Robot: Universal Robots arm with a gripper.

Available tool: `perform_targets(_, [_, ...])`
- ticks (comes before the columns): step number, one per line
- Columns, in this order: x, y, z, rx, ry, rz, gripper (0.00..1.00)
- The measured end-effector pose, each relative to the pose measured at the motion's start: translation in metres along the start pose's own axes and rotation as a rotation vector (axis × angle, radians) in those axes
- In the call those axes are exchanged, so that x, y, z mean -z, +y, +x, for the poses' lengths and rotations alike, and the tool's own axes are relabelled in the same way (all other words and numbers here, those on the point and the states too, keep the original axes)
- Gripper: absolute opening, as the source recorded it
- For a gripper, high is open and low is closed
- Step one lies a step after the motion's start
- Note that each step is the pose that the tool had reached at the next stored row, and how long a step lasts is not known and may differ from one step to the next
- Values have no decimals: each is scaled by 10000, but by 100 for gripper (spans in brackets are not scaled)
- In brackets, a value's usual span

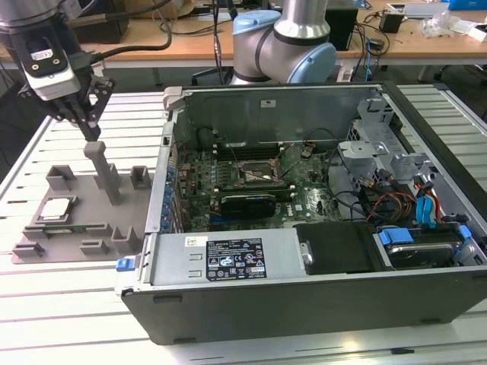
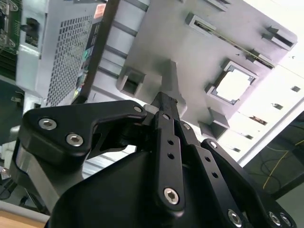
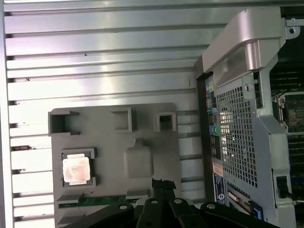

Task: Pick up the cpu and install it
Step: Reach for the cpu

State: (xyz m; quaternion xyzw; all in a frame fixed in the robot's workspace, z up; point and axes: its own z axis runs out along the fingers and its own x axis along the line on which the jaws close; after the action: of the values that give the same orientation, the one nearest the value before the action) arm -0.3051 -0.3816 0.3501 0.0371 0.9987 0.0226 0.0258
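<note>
Presently, one gripper [image 1: 91, 135] is recorded over the grey tray [image 1: 76, 236], at the exterior view's left. Its jaws are drawn narrow, closed together, and nothing is held between them. It hangs just above the tray's tall post [image 1: 103, 171]; whether contact is made cannot be told.

Item, cpu [image 1: 57, 209]: a flat square chip with a silver top, lying level in a square recess of the tray. It is set apart from the gripper, on the side of the post away from the case [image 1: 304, 304]. In the first wrist view the cpu [image 3: 76, 169] is seated between corner tabs of the tray [image 3: 109, 190], with the post [image 3: 138, 161] beside it and the gripper [image 3: 164, 183] near the post. In the second wrist view the gripper [image 2: 165, 100] is seen against the post [image 2: 168, 78], with the cpu [image 2: 232, 85] beyond it.

Item, case: open on its side, just beside the tray. The motherboard [image 1: 304, 198] is exposed inside, with the socket [image 1: 259, 173] near its middle.

Item, table [image 1: 46, 319]: slatted metal, by which tray and case are borne.
</note>
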Motion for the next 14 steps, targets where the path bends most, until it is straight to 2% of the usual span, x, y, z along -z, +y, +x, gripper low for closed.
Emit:
perform_targets(3, [-36,-5,108,1,-2,0,11])
perform_targets(7, [-78,-10,206,0,-4,0,11])
perform_targets(9, [-130,-19,345,1,-6,0,11])
perform_targets(14, [-192,-30,530,-1,-6,0,11])
